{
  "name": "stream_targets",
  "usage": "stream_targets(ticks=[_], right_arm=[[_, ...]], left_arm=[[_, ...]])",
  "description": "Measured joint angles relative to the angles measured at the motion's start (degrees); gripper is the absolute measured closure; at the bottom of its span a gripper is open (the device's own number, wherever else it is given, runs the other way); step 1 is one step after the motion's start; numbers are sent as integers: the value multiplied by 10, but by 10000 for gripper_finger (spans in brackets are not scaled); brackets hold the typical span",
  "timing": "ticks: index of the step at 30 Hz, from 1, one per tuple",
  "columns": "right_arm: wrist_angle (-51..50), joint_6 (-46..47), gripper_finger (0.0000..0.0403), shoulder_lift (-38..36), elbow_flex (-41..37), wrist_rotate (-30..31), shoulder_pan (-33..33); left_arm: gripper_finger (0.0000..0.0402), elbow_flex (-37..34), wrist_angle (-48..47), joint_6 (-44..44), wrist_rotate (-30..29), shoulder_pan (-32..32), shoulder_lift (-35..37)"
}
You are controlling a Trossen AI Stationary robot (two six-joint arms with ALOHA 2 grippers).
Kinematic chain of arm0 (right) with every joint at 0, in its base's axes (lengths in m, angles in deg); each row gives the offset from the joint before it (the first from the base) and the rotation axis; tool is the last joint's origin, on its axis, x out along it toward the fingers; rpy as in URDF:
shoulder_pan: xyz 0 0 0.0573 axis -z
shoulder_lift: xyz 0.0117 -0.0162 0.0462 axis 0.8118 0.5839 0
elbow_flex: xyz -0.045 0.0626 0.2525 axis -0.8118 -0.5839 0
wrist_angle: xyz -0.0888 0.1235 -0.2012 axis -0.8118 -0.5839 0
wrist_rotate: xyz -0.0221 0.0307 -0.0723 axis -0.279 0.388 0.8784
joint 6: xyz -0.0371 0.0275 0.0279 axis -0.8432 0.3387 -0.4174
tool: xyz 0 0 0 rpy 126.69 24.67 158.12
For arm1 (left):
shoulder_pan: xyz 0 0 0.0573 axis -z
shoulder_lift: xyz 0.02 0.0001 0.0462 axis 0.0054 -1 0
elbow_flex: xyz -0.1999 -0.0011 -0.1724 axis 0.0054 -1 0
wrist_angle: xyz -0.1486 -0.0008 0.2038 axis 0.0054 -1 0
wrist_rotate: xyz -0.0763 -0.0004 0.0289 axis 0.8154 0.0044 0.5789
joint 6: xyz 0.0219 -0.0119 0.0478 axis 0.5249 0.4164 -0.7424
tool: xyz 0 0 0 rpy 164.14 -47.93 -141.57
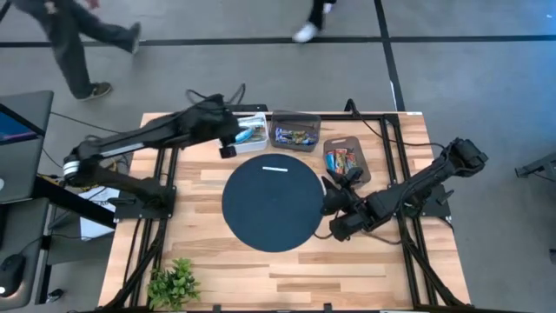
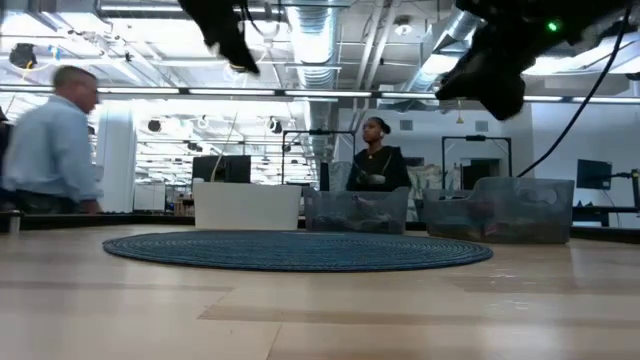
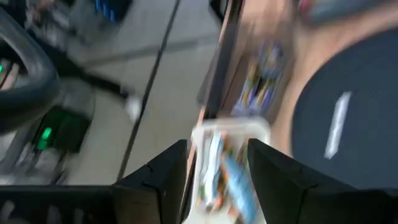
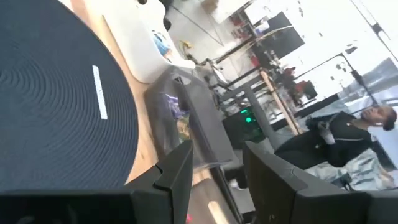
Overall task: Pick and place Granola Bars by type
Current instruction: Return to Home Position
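Occupying the middle of the wooden table (image 1: pixel 347 269): one round dark blue mat (image 1: pixel 271 207), with a thin white strip (image 1: pixel 274 169) lying on it near its far edge. Granola Bars (image 1: pixel 295 136): held in three bins ranged just beyond the mat's far side. White bin (image 1: pixel 256 118), off the mat's far left: a few bars, blue and pale wrappers showing. Dark bin (image 1: pixel 295 116), directly beyond the mat and beside the white bin: several bars, blue and mixed wrappers. Second dark bin (image 1: pixel 358 161), off the mat's far right and set at a slant: orange-red wrappers. Left gripper (image 1: pixel 233 139): over the white bin's mat-side edge, just outside the mat's far-left rim; fingers (image 3: pixel 168 180) spread apart with nothing held, and the white bin and its bars show through the gap. Right gripper (image 1: pixel 334 196): at the mat's right rim, near the second dark bin; fingers (image 4: pixel 177 171) parted and empty, facing across the mat toward the bins. Both grippers hang well above the mat in the low view. Potted plant (image 1: pixel 174 283): near-left of the mat, at the table's front edge. Beyond the table in the low view: one person (image 2: pixel 50 150) to the left of the mat, another (image 2: pixel 375 160) behind the bins.
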Motion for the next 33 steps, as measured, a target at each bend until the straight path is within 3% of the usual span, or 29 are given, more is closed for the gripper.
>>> stream_targets(ticks=[4, 11, 17, 21, 24, 33], right_arm=[[82, -123, 269, -27, 13, -63, 35], [337, -406, 269, -60, 14, -338, 108], [488, -533, 269, -94, 14, -351, 168], [517, -542, 269, -144, 14, -365, 208], [507, -520, 269, -196, 14, -412, 240], [301, -356, 269, -350, 14, -640, 384]], left_arm=[[238, 0, 7, 19, 53, 22, 63], [238, 1, 11, 48, 125, 45, 123], [238, 0, -10, 51, 132, 58, 129], [238, -12, -9, 38, 137, 59, 129], [238, -13, -11, 37, 137, 55, 130], [238, -13, 0, 53, 140, 55, 172]])
